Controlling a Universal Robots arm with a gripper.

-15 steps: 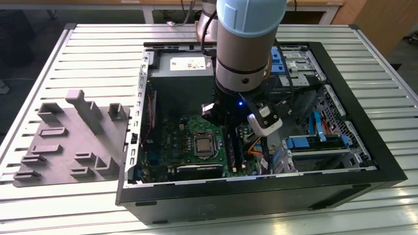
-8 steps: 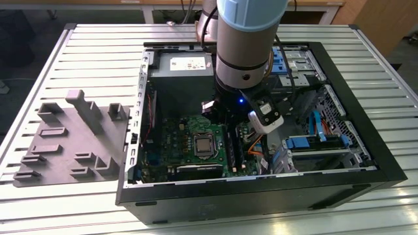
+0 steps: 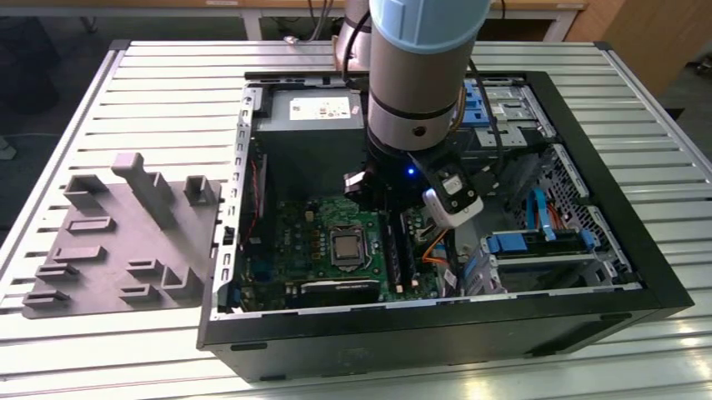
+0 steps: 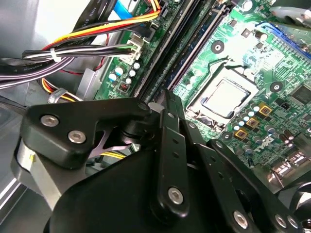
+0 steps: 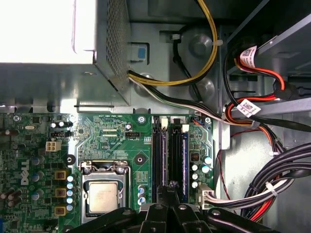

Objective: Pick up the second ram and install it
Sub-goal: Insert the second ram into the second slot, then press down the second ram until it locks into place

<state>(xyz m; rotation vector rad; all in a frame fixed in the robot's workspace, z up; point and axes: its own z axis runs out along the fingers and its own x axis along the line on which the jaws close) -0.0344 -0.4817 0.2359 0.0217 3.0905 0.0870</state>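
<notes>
My gripper (image 3: 386, 217) reaches down into the open computer case, over the motherboard's (image 3: 300, 242) memory slots (image 5: 172, 160). In both wrist views its black fingers (image 4: 166, 104) are drawn together into one narrow tip, shut, with nothing seen between them. The tip (image 5: 170, 187) sits at one end of the slots, beside the processor socket (image 5: 103, 194). Thin bluish sticks stand edge-up in the slots. The second ram (image 5: 163, 155) is the one nearer the socket, in line with the tip. Whether the tip touches it I cannot tell.
The grey power-supply box (image 3: 312, 108) fills the case's far end. Bundled cables (image 5: 272, 179) and a drive cage (image 3: 534, 246) crowd the side of the slots away from the socket. A grey parts fixture (image 3: 117, 237) lies on the slatted table at the exterior view's left.
</notes>
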